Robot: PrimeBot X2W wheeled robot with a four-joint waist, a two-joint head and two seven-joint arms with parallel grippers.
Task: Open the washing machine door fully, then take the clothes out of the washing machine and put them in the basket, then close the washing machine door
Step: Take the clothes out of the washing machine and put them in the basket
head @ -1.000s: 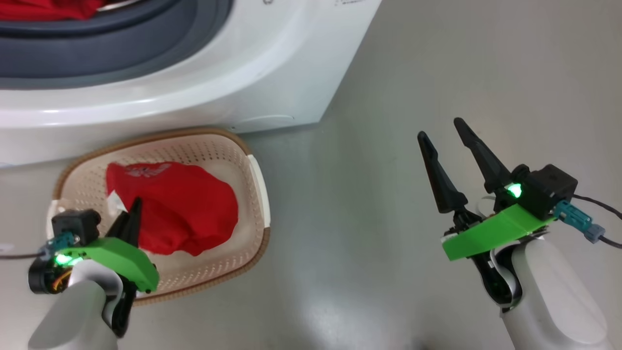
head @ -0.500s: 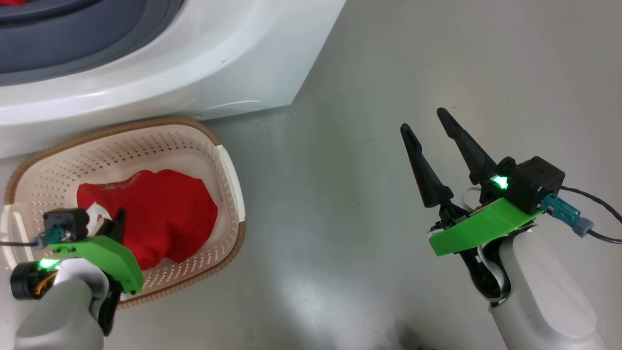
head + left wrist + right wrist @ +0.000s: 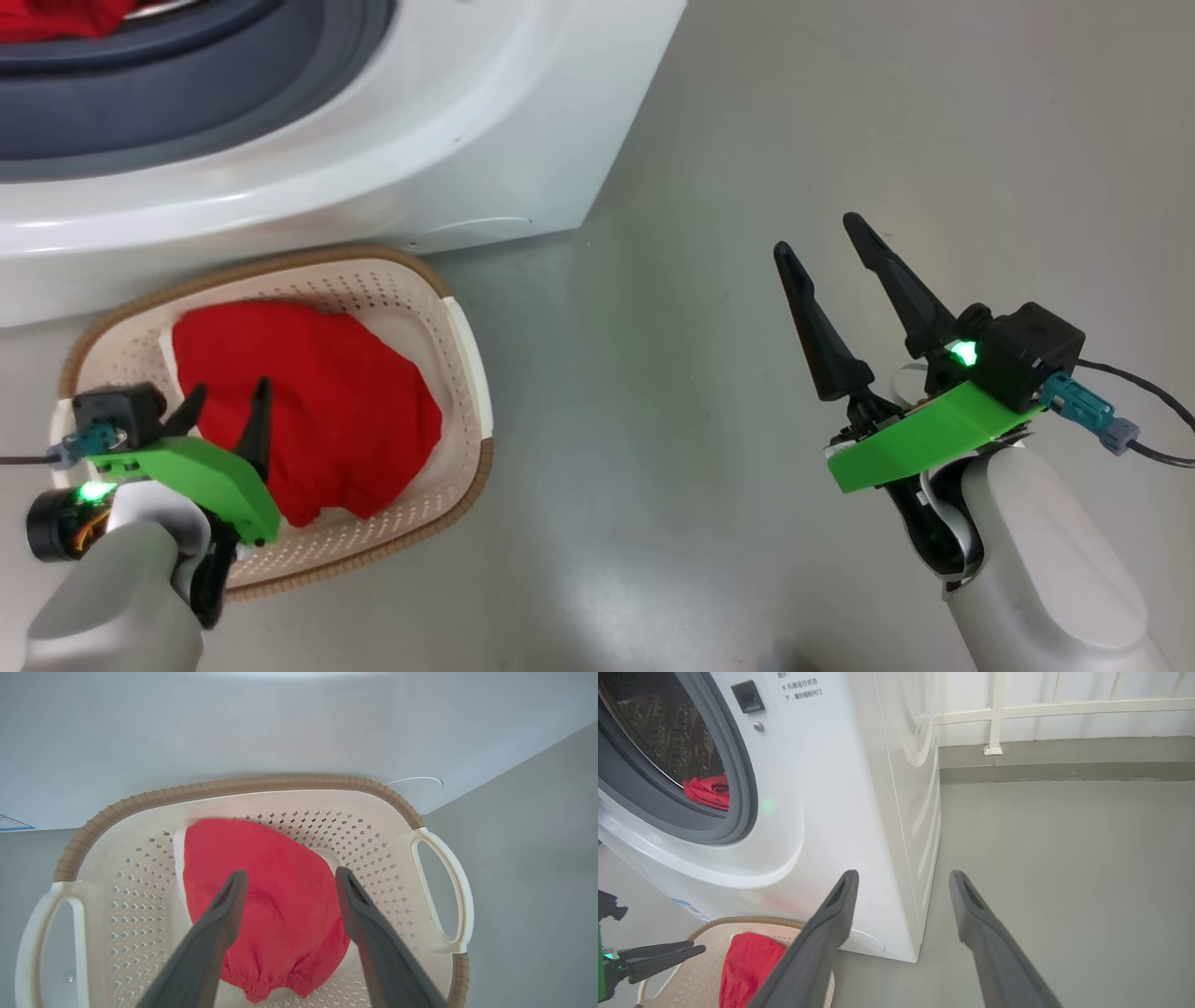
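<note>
1. The washing machine [image 3: 467, 140] is standing at the back, with its grey drum ring [image 3: 741, 784] showing uncovered.
2. The basket [image 3: 464, 373] is sitting on the floor [image 3: 709, 420], just in front of the machine's base.
3. A red garment [image 3: 317, 401] is lying bunched inside the basket.
4. The left claw [image 3: 224, 415] is hanging just over that garment, its fingers spread wide and gripping nothing.
5. The right claw [image 3: 819, 238] is hovering open and empty over bare floor, past the machine's corner and well apart from the basket.
6. More red clothing [image 3: 707, 792] is lying low in the drum near its front lip, the bunch running roughly along the lip. It is lying up and ahead of the left claw, so that arm is looking like the nearer one for the next reach.
7. A blue-edged label [image 3: 689, 905] is showing low on the machine's front, and small printed Chinese lines [image 3: 802, 689] are showing near the top. The label is too small to read.
</note>
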